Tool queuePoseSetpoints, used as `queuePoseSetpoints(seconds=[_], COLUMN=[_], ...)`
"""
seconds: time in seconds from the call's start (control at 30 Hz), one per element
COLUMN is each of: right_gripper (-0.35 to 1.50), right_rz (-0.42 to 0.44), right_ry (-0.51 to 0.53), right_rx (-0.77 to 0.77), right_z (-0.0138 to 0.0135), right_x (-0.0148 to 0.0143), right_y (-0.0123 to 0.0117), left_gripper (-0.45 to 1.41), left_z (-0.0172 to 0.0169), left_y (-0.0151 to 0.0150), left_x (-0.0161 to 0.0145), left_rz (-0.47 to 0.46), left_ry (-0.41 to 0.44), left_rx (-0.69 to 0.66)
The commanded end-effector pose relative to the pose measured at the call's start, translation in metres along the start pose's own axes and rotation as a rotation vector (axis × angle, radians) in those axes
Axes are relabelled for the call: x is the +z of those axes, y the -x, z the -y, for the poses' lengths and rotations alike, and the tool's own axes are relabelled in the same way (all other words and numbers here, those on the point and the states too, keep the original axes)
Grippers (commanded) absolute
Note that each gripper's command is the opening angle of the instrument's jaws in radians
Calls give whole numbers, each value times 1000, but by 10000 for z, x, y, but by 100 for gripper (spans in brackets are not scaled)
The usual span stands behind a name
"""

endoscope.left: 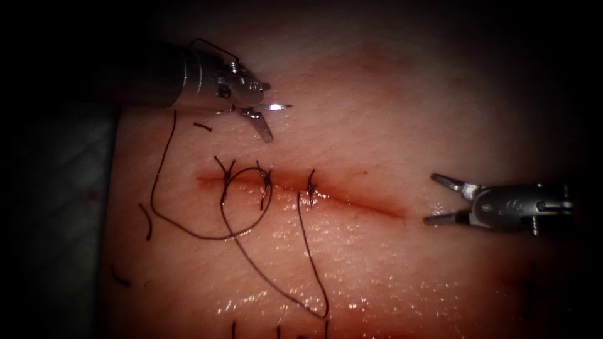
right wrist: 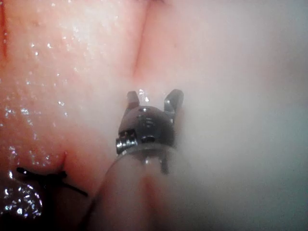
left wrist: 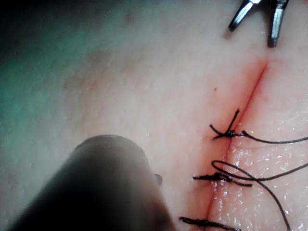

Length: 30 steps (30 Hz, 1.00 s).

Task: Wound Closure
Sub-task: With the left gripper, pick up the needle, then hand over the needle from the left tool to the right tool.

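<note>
The cut (endoscope.left: 352,199) runs across the tissue (endoscope.left: 389,113), with three dark stitches (endoscope.left: 265,181) closing its left half. Above the cut's left end, my left tool (endoscope.left: 262,129) is open around the needle (endoscope.left: 279,107) near its tip; the bright point sticks out to the right, clear of the tissue. Thread (endoscope.left: 164,157) drops from that tool, loops below the cut and comes back to the stitches. My right tool (endoscope.left: 434,199) hovers just right of the cut's right end, jaws open and empty. These jaws (right wrist: 153,100) are also spread in the right wrist view.
Short cut ends of thread (endoscope.left: 146,221) lie left of and below the cut. Red fluid (endoscope.left: 377,210) lines the unstitched right half. The tissue's left edge (endoscope.left: 113,207) borders dark cloth. The left wrist view has the stitches (left wrist: 226,134) and the right tool's jaws (left wrist: 257,17).
</note>
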<state>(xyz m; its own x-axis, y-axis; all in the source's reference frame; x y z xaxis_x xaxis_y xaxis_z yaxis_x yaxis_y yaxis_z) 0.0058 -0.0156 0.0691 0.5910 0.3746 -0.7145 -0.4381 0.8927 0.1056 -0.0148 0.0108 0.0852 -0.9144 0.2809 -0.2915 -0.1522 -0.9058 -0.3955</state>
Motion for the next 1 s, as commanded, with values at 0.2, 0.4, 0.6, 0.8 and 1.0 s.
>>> queuePoseSetpoints(seconds=[0.2, 0.4, 0.6, 0.8, 1.0], right_gripper=[83, 81, 86, 96, 94], right_rz=[-5, -5, -49, -98, -122], right_ry=[-6, -21, -20, -41, -78], right_rx=[3, 54, 173, 262, 377], right_z=[8, 10, 5, -8, -22], right_x=[7, 0, -4, -9, -14], right_y=[2, 3, 0, -5, -9], left_gripper=[-45, -45, -45, -45, -45], left_z=[11, 7, -4, -17, -45], left_y=[3, 5, -13, -37, -64], left_x=[7, 2, -19, -48, -87], left_rz=[7, -12, -188, -375, -581], left_ry=[23, 9, -67, -92, -148], left_rx=[34, 74, 172, 259, 351])
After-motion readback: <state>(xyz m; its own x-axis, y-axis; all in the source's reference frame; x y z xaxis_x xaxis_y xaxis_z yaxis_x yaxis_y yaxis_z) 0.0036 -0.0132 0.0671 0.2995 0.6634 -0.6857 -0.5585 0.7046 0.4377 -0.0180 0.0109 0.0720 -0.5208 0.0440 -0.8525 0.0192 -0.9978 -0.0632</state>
